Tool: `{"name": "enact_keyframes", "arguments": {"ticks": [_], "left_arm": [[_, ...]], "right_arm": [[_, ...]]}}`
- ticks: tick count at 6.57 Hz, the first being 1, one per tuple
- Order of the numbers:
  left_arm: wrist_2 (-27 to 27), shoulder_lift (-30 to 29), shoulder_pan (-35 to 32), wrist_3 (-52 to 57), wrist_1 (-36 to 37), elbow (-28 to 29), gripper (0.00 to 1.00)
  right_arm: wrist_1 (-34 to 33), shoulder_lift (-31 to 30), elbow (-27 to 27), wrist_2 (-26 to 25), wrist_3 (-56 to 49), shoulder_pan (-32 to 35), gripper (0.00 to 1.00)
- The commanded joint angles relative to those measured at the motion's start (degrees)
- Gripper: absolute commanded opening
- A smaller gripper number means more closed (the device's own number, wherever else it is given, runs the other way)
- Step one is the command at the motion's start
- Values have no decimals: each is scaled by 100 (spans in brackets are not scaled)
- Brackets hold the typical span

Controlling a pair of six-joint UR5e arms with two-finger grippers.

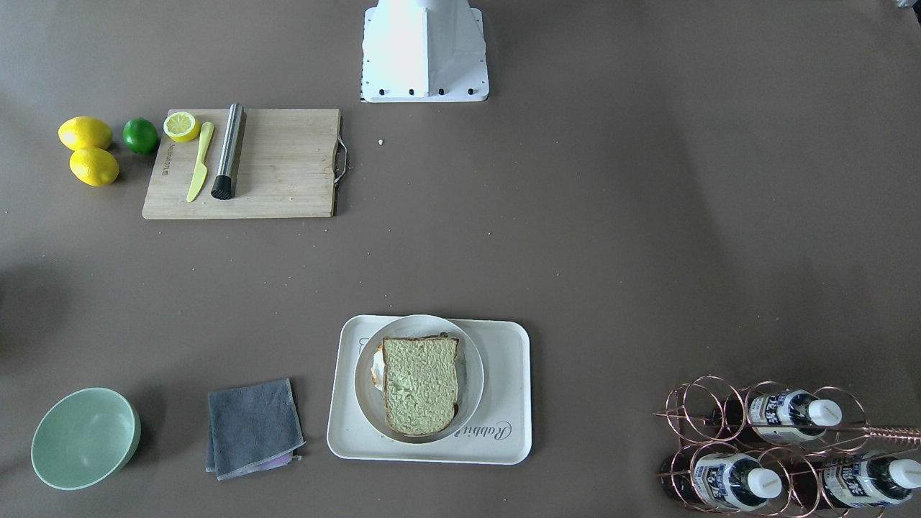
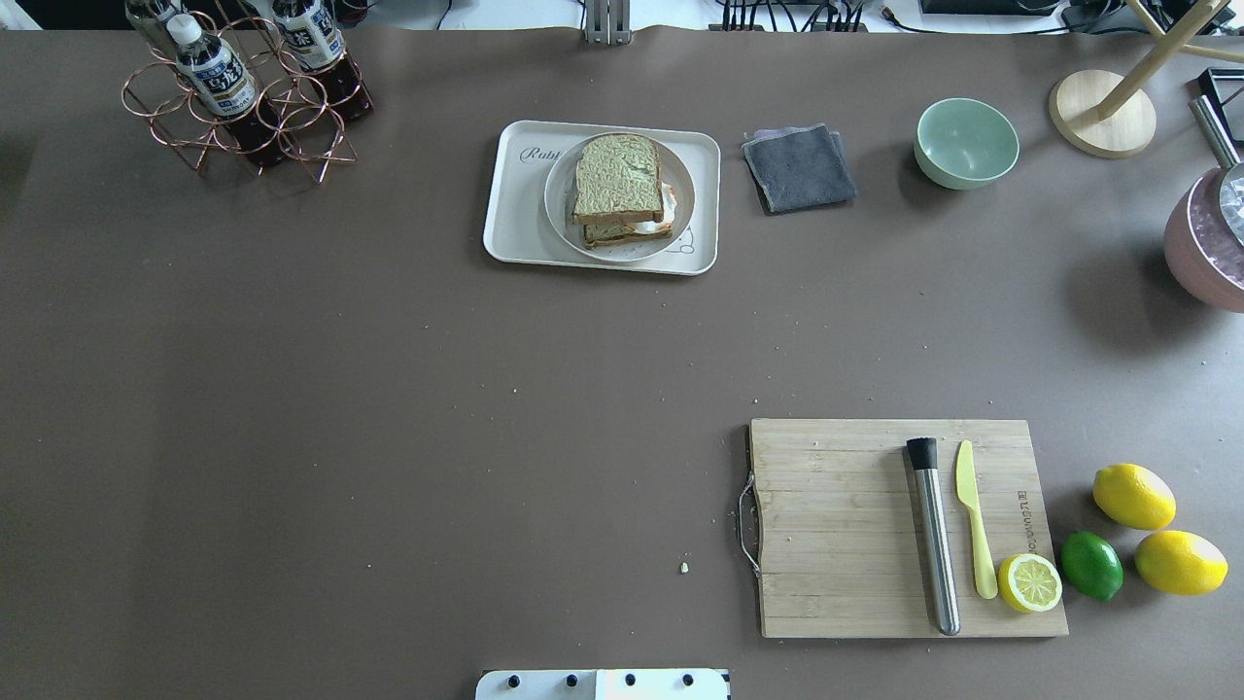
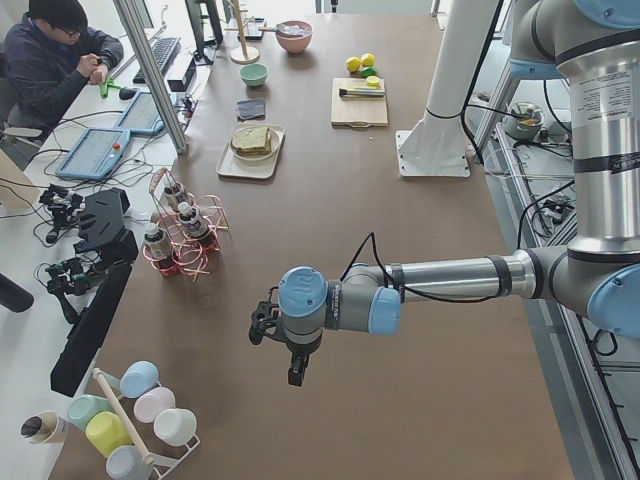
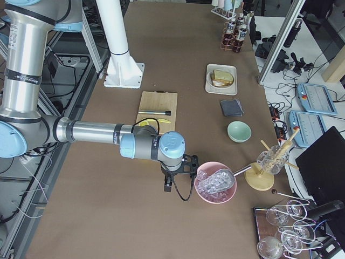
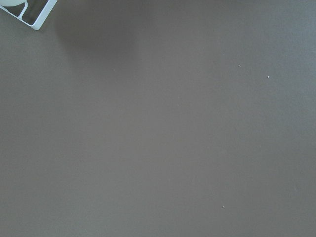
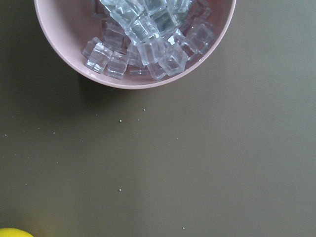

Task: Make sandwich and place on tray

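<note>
Cream-white tray (image 1: 508, 432) carries a round plate (image 1: 471, 367); the sandwich (image 1: 421, 385) lies on that plate. Left tool (image 3: 290, 350) hangs over bare surface (image 1: 575, 252). Right tool (image 4: 168, 183) hangs beside a pink bowl (image 6: 64, 34) of ice. Both tools are open and empty.

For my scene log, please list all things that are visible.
sandwich: 1, greenish-tan, on plate
plate: 1, white, on tray
tray: 1, cream-white, table's far side
cloth: 1, grey, beside tray
bowl: 1, pale green, beside cloth
ice bowl: 1, pink, far right
cutting board: 1, wooden, near right
steel rod: 1, silver, on board
knife: 1, yellow, on board
lemon half: 1, yellow, board's corner
lemons: 2, yellow, right of board
lime: 1, green, beside lemons
bottles: 3, dark, table's far left
left gripper: 1, black, over bare table
right gripper: 1, black, beside ice bowl
</note>
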Motion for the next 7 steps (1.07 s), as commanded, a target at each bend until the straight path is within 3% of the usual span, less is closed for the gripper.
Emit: {"name": "enact_keyframes", "arguments": {"ticks": [1, 7], "left_arm": [[0, 2, 4, 0, -2, -3, 98], [-9, -7, 4, 0, -11, -73, 98]], "right_arm": [[0, 0, 0, 11, 0, 0, 100], [-9, -78, -9, 247, 18, -9, 100]]}}
